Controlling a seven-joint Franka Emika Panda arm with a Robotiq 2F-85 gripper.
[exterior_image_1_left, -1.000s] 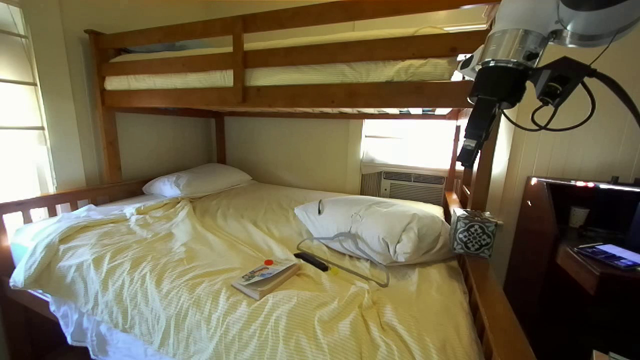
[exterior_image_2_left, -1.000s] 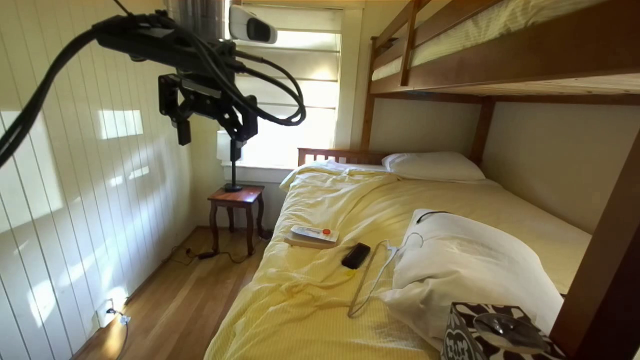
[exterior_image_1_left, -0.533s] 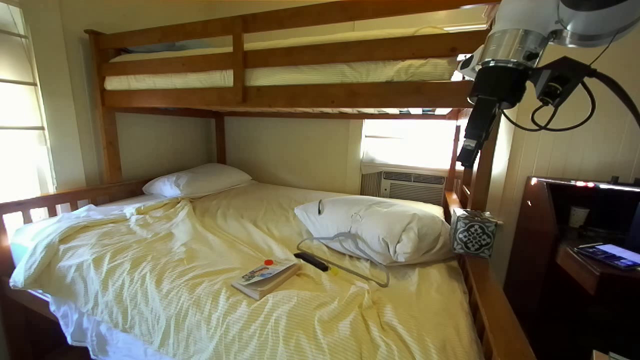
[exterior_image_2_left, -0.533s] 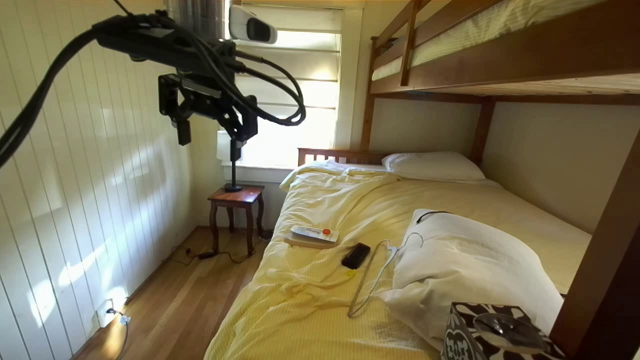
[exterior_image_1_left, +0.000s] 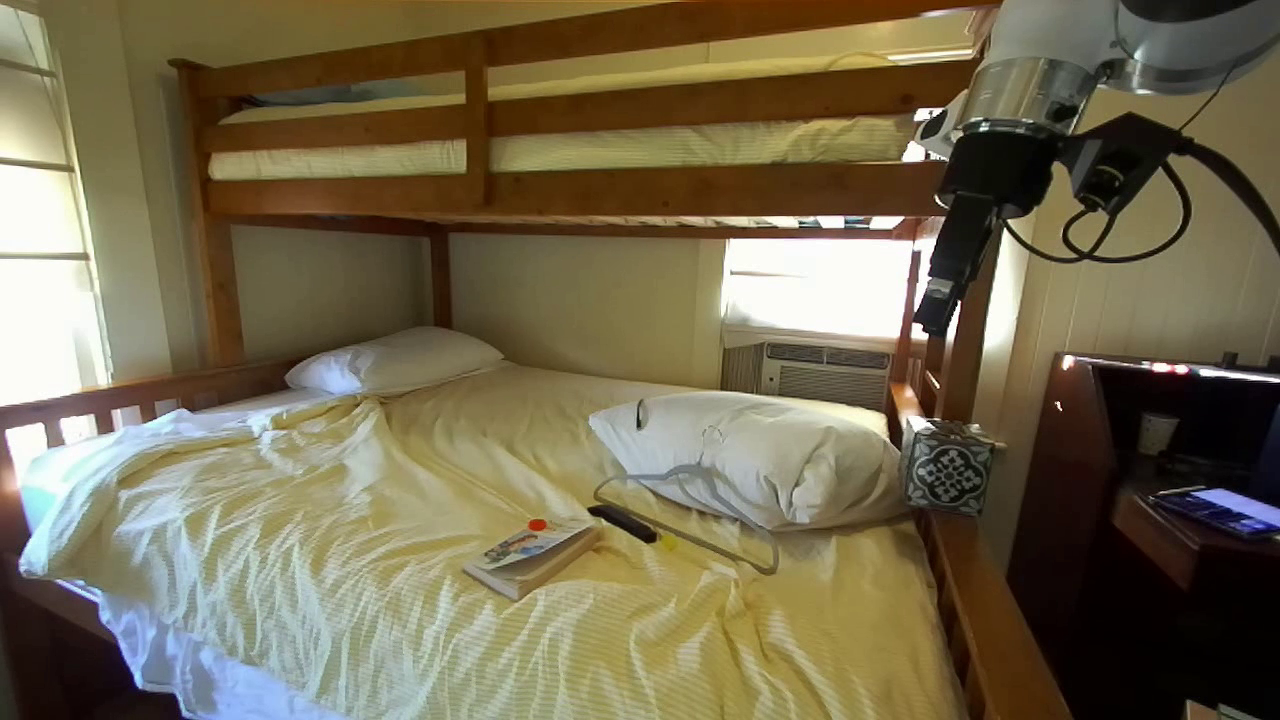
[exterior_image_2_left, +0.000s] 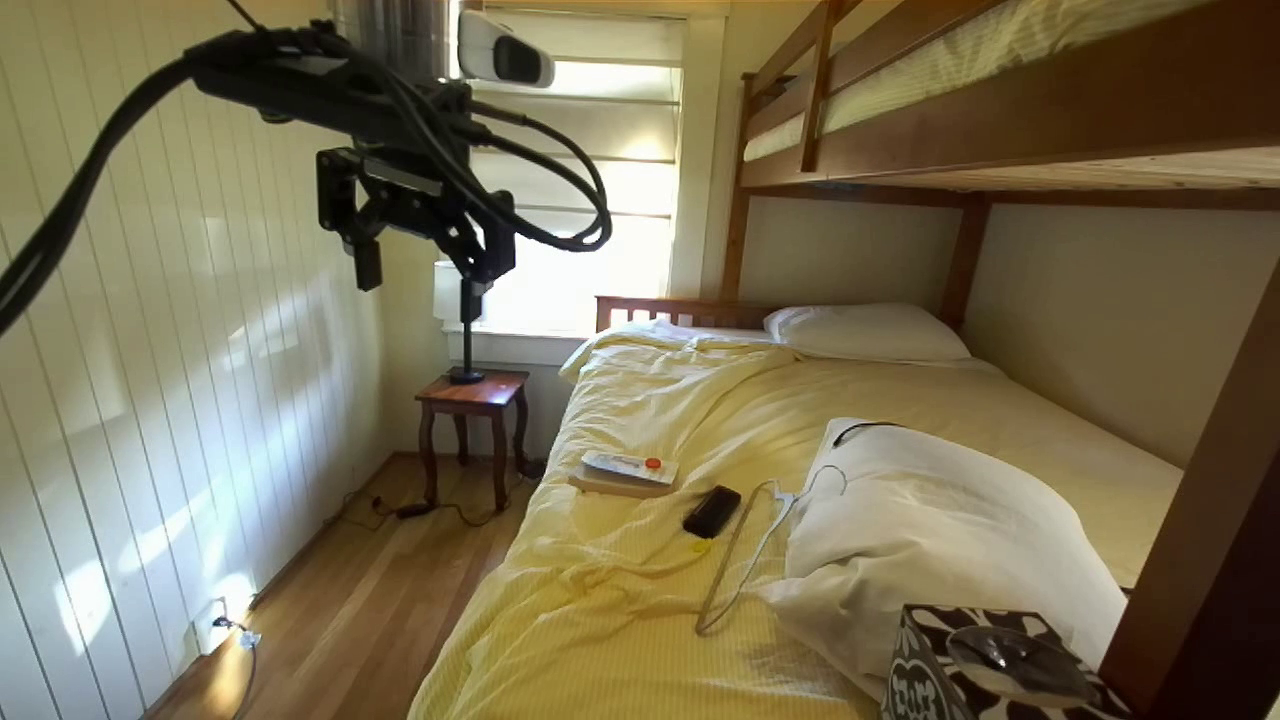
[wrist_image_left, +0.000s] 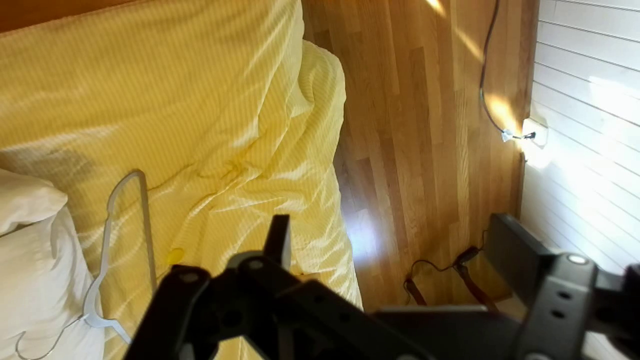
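My gripper (exterior_image_2_left: 420, 285) hangs in the air, fingers pointing down, spread apart with nothing between them. It also shows edge-on in an exterior view (exterior_image_1_left: 935, 310). In the wrist view its fingers (wrist_image_left: 395, 240) span the bed's edge and the wooden floor far below. It touches nothing. On the yellow cover lie a book (exterior_image_1_left: 535, 558) with a red dot, a black phone-like object (exterior_image_2_left: 712, 512), a small yellow piece (wrist_image_left: 175, 256) and a grey hanger (wrist_image_left: 93, 306). The hanger's hook end rests against a white pillow (exterior_image_2_left: 930, 530). A thin black loop (exterior_image_1_left: 640, 414) lies on that pillow.
A bunk bed's upper rail (exterior_image_1_left: 700, 190) runs above the mattress. A patterned box (exterior_image_1_left: 948, 468) stands on the bed's wooden side rail. A small side table (exterior_image_2_left: 472, 388) with a lamp stands by the window. A dark desk (exterior_image_1_left: 1060, 480) is near the arm.
The arm, gripper and objects have not visibly moved. Only the sunlight patches on the panelled wall have altered.
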